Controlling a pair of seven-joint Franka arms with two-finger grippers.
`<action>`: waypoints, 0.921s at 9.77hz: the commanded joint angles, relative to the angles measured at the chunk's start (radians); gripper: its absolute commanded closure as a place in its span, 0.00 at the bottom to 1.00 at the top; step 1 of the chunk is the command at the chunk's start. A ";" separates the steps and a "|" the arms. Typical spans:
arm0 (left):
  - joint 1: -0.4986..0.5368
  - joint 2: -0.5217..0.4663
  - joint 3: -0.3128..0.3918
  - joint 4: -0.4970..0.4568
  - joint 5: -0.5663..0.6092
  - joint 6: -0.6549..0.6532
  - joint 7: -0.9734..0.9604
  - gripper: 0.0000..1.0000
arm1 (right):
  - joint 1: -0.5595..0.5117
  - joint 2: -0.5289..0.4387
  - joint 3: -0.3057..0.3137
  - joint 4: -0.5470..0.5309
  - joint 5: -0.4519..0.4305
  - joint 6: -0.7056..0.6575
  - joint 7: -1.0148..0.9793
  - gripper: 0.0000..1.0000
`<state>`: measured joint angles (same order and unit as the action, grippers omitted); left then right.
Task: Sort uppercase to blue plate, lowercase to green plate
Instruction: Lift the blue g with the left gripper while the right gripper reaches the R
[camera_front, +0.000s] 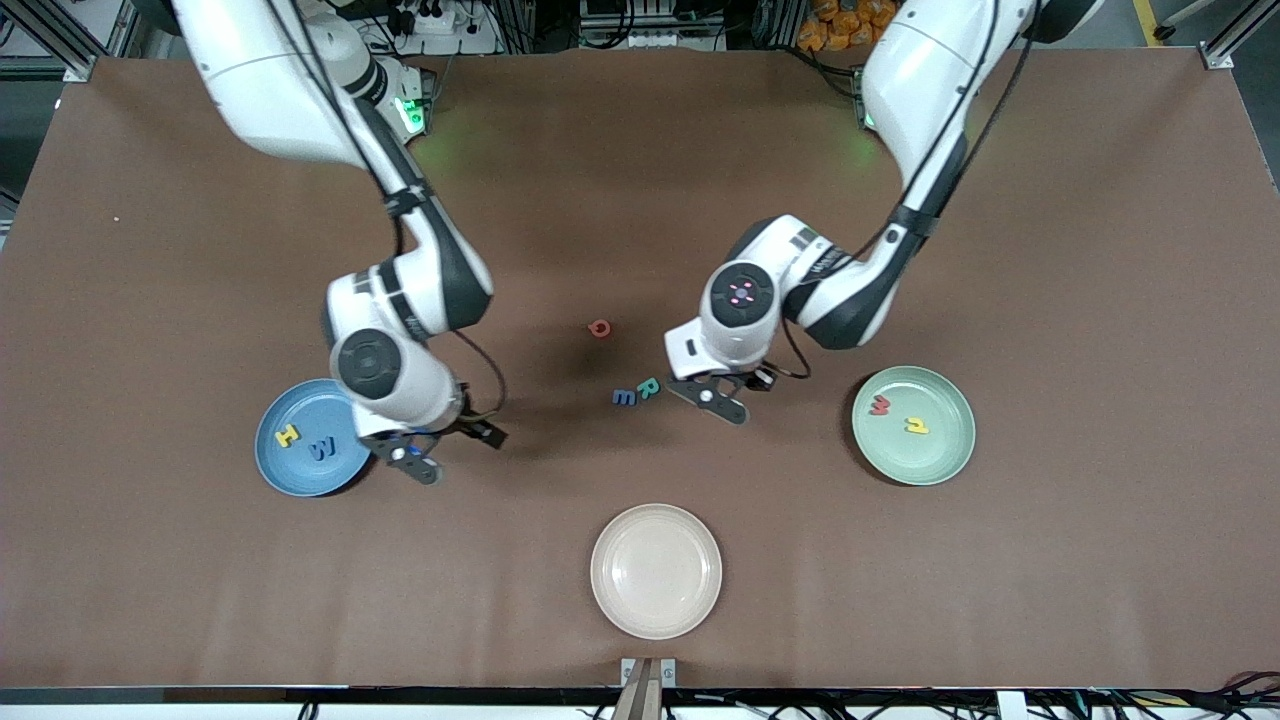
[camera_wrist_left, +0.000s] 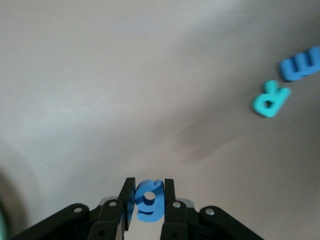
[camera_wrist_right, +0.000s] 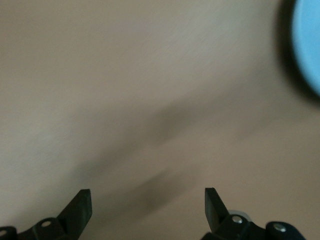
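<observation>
- Lowest in my front view, nearest the camera, sits the cream plate (camera_front: 655, 570), at the lower centre of the frame.
- At the left of the frame I see the blue plate (camera_front: 300, 465) with the yellow H (camera_front: 287, 435) and blue W (camera_front: 322, 449) lying on it, side by side.
- My right gripper (camera_front: 418, 465) hangs over bare counter (camera_front: 640, 180) just beside the blue plate's rim; in its wrist view the jaws stand wide apart with nothing between them, and the blue plate shows at the upper right corner.
- At the right of the frame is the green plate (camera_front: 913, 425), holding the red w (camera_front: 880, 405) and yellow h (camera_front: 916, 426).
- My left gripper (camera_front: 722, 402) is over the counter at centre frame, between the loose letters and the green plate. In its wrist view the jaws are clamped on the blue g (camera_wrist_left: 149, 201).
- Just beside that gripper, on the counter, lie the teal R (camera_front: 648, 388) and blue m (camera_front: 624, 398), touching or nearly so; I can't tell which.
- The red Q (camera_front: 599, 328) lies alone on the counter, higher in the frame than those two.
</observation>
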<state>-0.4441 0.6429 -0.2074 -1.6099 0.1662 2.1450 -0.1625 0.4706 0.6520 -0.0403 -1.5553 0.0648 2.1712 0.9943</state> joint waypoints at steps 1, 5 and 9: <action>0.083 -0.081 -0.012 -0.093 0.007 0.004 0.114 0.81 | 0.075 0.089 -0.009 0.118 0.024 0.021 0.188 0.00; 0.266 -0.160 -0.006 -0.241 0.012 0.077 0.343 0.81 | 0.213 0.164 -0.024 0.149 0.067 0.119 0.505 0.00; 0.353 -0.172 0.002 -0.384 0.010 0.285 0.492 0.81 | 0.299 0.294 -0.024 0.299 0.084 0.117 0.687 0.00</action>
<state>-0.1041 0.5124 -0.2023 -1.9442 0.1662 2.4034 0.2966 0.7480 0.8801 -0.0509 -1.3479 0.1323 2.2982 1.6407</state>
